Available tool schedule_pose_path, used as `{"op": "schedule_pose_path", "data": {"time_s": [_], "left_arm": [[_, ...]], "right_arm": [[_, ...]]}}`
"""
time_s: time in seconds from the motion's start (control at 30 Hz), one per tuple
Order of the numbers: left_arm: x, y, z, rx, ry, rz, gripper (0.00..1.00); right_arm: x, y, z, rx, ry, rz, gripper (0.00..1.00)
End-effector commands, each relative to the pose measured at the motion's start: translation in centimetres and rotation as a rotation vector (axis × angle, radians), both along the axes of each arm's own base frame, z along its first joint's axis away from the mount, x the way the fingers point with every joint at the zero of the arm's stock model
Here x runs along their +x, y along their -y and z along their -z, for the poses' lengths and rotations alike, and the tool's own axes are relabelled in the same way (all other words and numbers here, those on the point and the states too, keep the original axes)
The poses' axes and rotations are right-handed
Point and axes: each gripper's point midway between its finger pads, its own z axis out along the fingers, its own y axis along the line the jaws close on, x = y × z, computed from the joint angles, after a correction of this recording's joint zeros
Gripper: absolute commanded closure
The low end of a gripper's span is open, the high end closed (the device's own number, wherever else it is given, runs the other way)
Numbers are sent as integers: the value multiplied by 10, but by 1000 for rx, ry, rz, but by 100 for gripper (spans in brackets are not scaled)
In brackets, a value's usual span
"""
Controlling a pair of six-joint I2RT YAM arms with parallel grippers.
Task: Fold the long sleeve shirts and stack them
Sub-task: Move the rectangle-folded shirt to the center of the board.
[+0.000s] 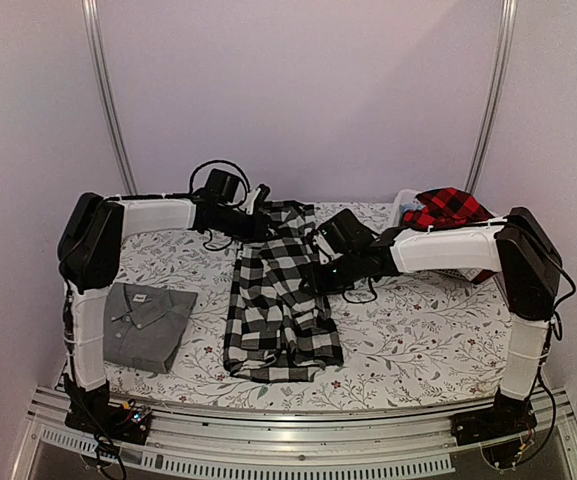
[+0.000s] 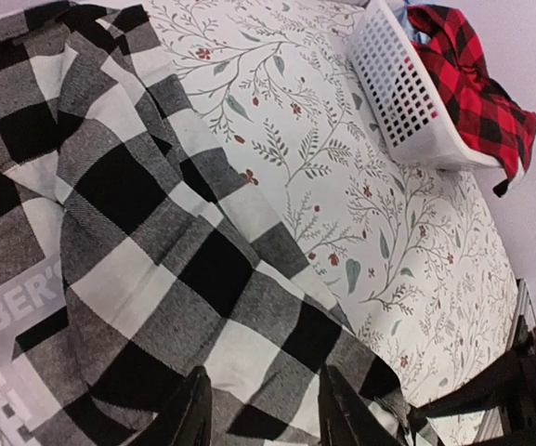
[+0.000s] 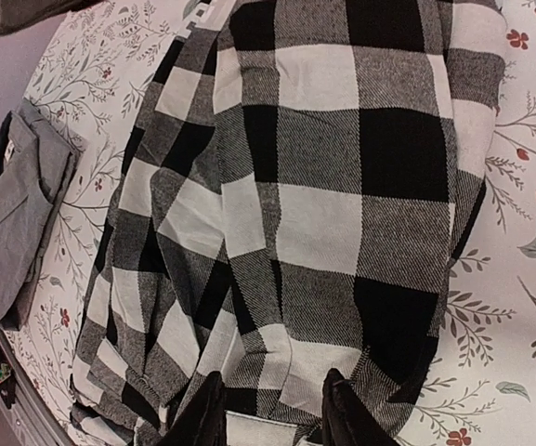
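Flanking black-and-white shirt (image 1: 278,300), grey shirt (image 1: 148,325), white basket (image 2: 407,93)

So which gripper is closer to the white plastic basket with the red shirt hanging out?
Right. The right gripper is at the black-and-white checked shirt's edge facing the white plastic basket; the left gripper is at that shirt's far end, farther from the basket.

Noted: white lettering (image 2: 7,321) on the black-and-white check shirt (image 2: 137,214) runs off my left wrist view's edge, unreadable in full. Overhead, the red-and-black check shirt (image 1: 448,207) and my right arm (image 1: 443,250) hide most of the white basket (image 1: 404,206)
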Motion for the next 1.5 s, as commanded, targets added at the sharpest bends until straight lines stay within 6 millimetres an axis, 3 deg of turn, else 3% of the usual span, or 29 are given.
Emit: {"op": "schedule_pose_path", "data": {"time_s": [0.0, 0.17, 0.37, 0.63, 0.77, 0.9, 1.07, 1.3, 1.47], "left_arm": [[36, 3, 25, -36, -36, -82, 63], [54, -16, 74, -11, -129, -189, 63], [57, -22, 103, 3, -199, -219, 63], [83, -23, 107, -32, -232, -273, 63], [101, -18, 108, -54, -238, -287, 63], [122, -18, 105, -105, -242, -311, 64], [138, -18, 82, -163, -209, -297, 64], [142, -18, 19, -194, -96, -266, 62], [139, -20, -23, -204, -28, -256, 62]], "right_arm": [[-6, -9, 21, 1, -41, -22, 66], [-19, -4, 50, -31, -97, -31, 67], [-30, 6, 74, -77, -133, -26, 66], [-14, 24, 98, -163, -129, 17, 65], [9, 36, 100, -168, -116, 46, 65], [27, 36, 92, -181, -80, 42, 65], [29, 34, 75, -226, -43, 14, 64], [21, 26, 19, -227, 71, 23, 63], [3, 15, 10, -232, 84, 4, 63]]}}
